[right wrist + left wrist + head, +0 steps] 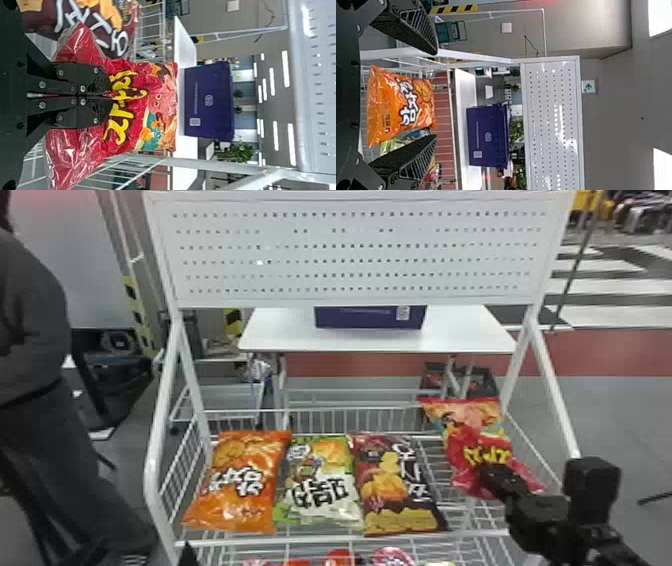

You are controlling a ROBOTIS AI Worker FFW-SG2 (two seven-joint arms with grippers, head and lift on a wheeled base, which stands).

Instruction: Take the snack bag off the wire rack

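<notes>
We have the red bag (487,455) pinched in our right gripper (110,96), our left one (435,95) spread empty; the grasp looks done, but the bag is at the rack's (151,460) right side, so lifting it clear remains.

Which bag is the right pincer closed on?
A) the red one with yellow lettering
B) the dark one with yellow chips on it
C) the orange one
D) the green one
A: the right pincer has its fingers together on the front of the red bag, which is to the right of the dark bag as the head view shows it.
</notes>
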